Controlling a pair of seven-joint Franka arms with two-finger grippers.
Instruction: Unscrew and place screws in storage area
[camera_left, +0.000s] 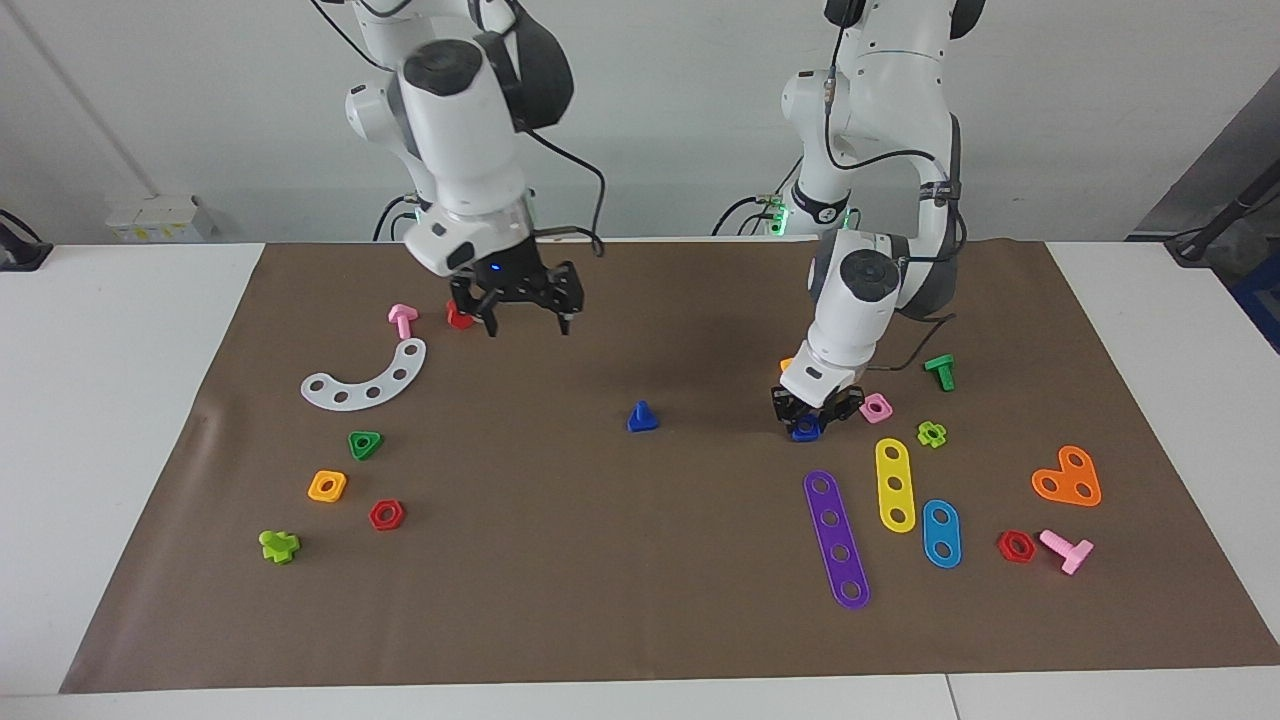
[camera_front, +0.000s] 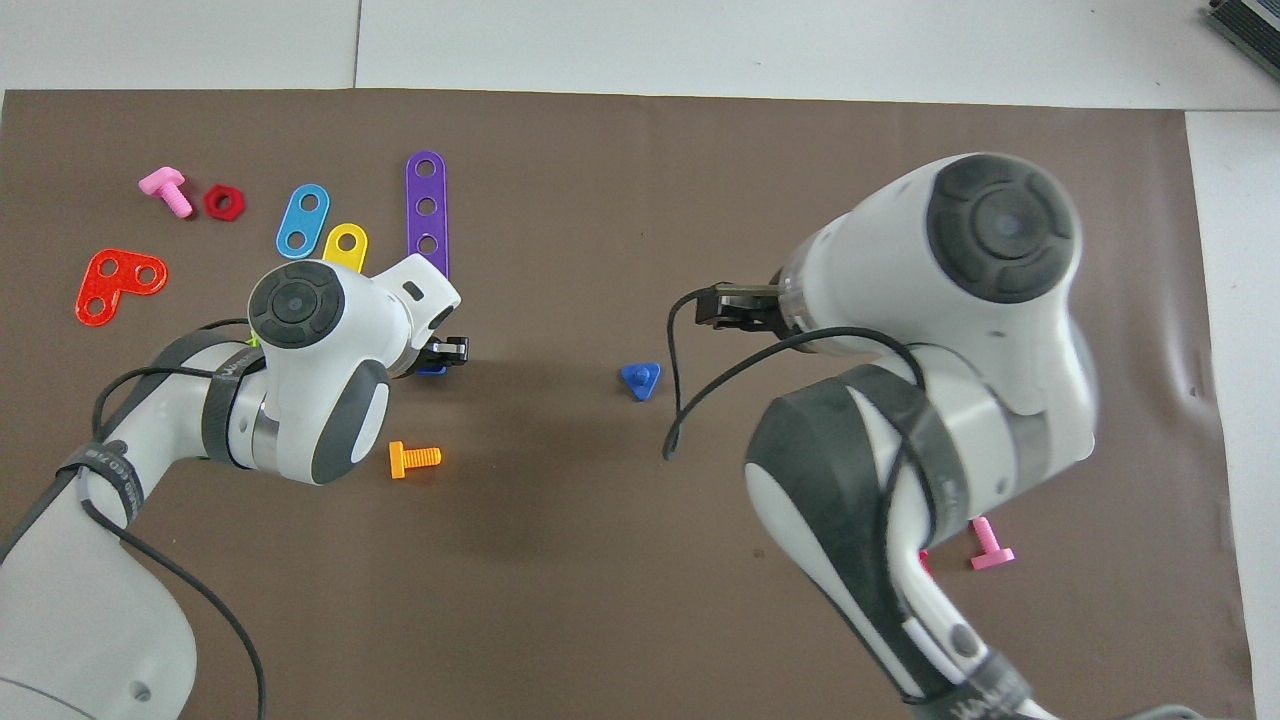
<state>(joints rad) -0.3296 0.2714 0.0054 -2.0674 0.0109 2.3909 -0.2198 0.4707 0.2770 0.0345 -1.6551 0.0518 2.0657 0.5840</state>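
Note:
The dark-blue screw (camera_left: 642, 417) (camera_front: 640, 380) stands on its triangular head in the middle of the brown mat, shaft up, with nothing touching it. The storage area lies toward the right arm's end, marked by the white curved strip (camera_left: 365, 378), green triangular nut (camera_left: 365, 444), orange square nut (camera_left: 327, 486) and red hexagonal nut (camera_left: 386, 515). The right arm hides it in the overhead view. My right gripper (camera_left: 527, 322) (camera_front: 728, 305) hangs open and empty over the mat between the strip and the screw. My left gripper (camera_left: 815, 418) (camera_front: 436, 362) is low at the mat, shut on a blue square nut (camera_left: 805, 431).
Beside the left gripper lie a pink square nut (camera_left: 875, 407), purple strip (camera_left: 836, 538), yellow strip (camera_left: 894, 484) and blue strip (camera_left: 941, 533). An orange bolt (camera_front: 413, 458) and green bolt (camera_left: 940, 371) lie nearer the robots. A pink bolt (camera_left: 402, 319) and red bolt (camera_left: 459, 315) sit by the white strip.

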